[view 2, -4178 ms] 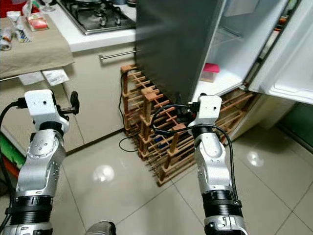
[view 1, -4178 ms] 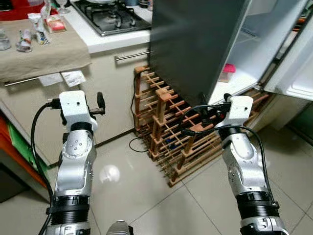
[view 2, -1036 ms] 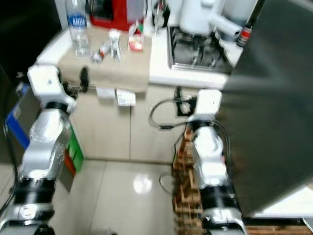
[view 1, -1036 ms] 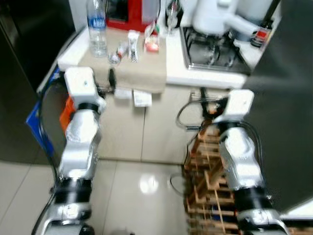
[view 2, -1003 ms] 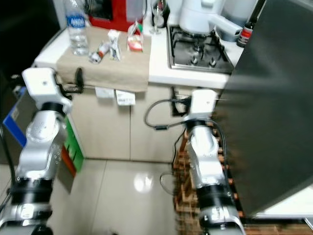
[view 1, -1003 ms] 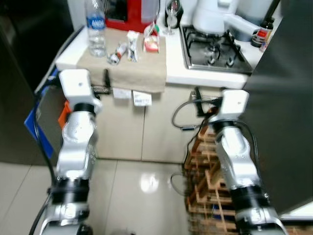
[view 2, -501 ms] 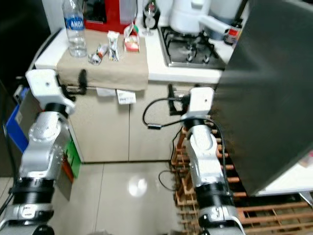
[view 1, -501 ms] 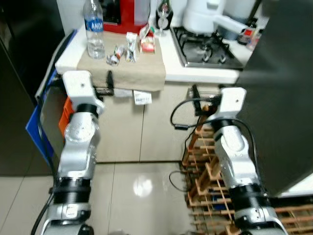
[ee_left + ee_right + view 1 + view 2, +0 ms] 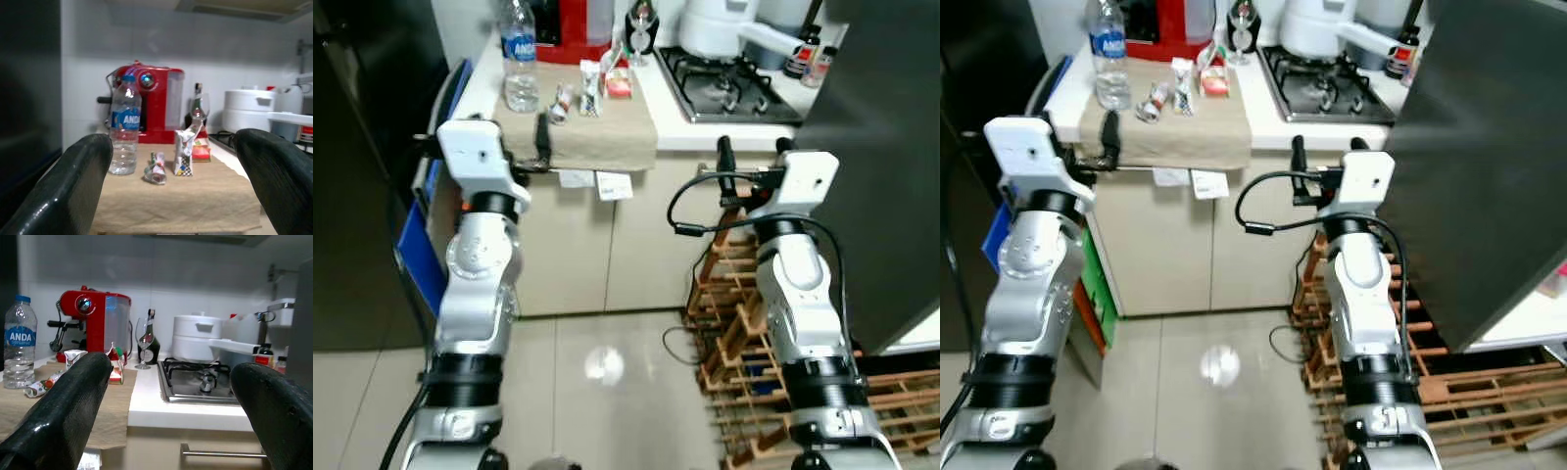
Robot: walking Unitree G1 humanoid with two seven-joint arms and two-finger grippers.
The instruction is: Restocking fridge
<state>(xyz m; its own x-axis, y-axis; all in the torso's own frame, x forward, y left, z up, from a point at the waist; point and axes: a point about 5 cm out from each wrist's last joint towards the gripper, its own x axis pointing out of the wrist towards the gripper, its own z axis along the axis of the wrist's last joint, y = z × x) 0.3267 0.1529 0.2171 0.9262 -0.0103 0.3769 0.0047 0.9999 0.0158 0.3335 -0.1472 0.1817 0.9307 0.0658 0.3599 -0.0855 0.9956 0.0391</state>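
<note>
Both grippers, left gripper (image 9: 541,147) and right gripper (image 9: 750,162), hung spread wide and empty just before the worktop (image 9: 680,134) front edge. Beyond, on a beige cloth (image 9: 597,137) near its left end, stood a water bottle (image 9: 518,61) beside small cartons (image 9: 591,84).

Kitchen counter area: visible materials and finishes

Clear plastic water bottle (image 9: 517,61) on matt beige cloth (image 9: 597,132); glossy red coffee machine (image 9: 155,100); stainless steel hob (image 9: 729,90); bare wooden wine rack (image 9: 744,343); glossy floor tiles (image 9: 597,382); matt dark fridge side wall.
</note>
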